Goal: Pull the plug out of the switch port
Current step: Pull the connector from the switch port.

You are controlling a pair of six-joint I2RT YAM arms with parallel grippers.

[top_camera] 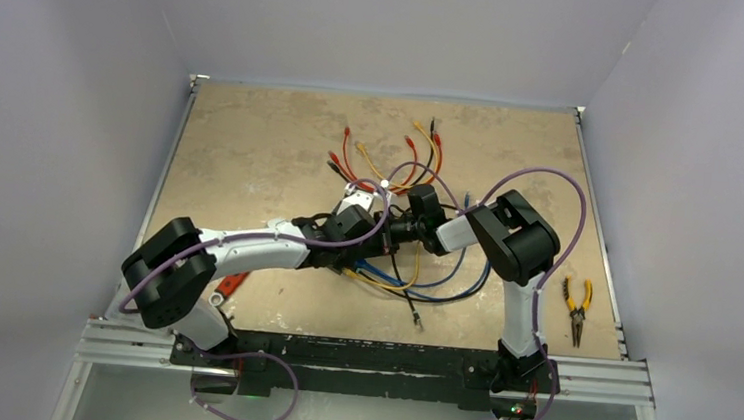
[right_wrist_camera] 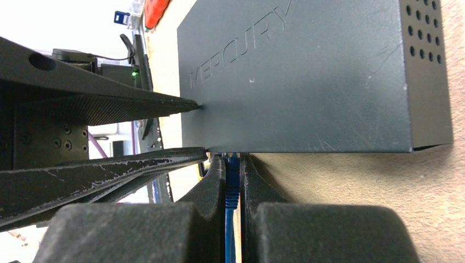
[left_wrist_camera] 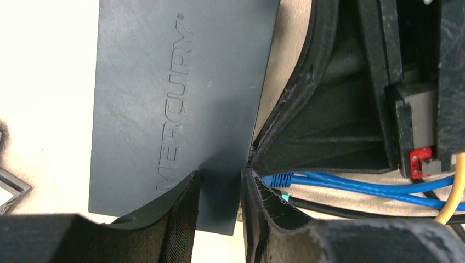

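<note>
The switch (left_wrist_camera: 175, 93) is a flat matte black box marked MERCURY, lying on the table; it also shows in the right wrist view (right_wrist_camera: 307, 76). A blue plug (right_wrist_camera: 232, 183) with its blue cable (left_wrist_camera: 356, 185) sits in a port on the switch's long edge. My right gripper (right_wrist_camera: 233, 160) is shut on the blue plug right at the port edge. My left gripper (left_wrist_camera: 219, 175) is shut on a corner of the switch, one finger on its top face, the other at its edge. In the top view both grippers, left (top_camera: 352, 226) and right (top_camera: 416, 216), meet mid-table and hide the switch.
Red, yellow and black jumper wires (top_camera: 392, 156) fan out behind the grippers. Loose blue, yellow and black cables (top_camera: 412, 281) trail toward the near edge. Yellow-handled pliers (top_camera: 574, 306) lie at the right edge. A small red object (top_camera: 232, 282) lies by the left arm.
</note>
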